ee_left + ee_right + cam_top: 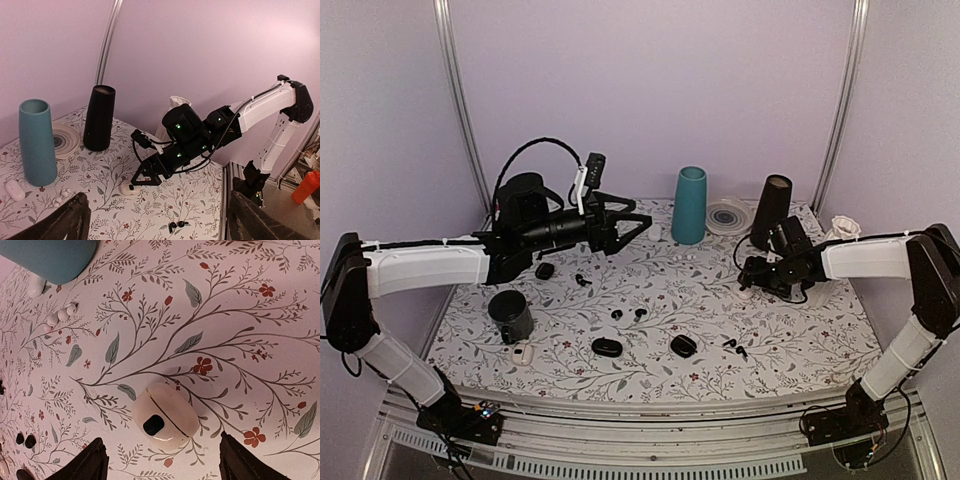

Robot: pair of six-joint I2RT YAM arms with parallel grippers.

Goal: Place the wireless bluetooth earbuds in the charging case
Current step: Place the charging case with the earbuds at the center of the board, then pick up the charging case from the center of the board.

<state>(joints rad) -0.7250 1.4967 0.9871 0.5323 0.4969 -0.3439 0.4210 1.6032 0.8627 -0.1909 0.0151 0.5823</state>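
Shows, at left, the left end effector (634, 233) spread wide and parked high over the floral-print desk (800, 330), holding nothing. Finds the tiny glossy black short-stemmed earbuds (640, 313) loose mid-desk, just behind two black pebble-shaped cases (606, 347), with a second black pair (734, 347) lying nearer the right arm. Catches, at right, the right end effector (162, 460) low, fingers parted either side of a cream pebble-shaped case (165, 415) and apparently clear of it. Calls, by the look of it, for a move in onto that case without nudging it, then a closing of the fingers on it, pinching across the body against a likely slip of such small glossy plastic.
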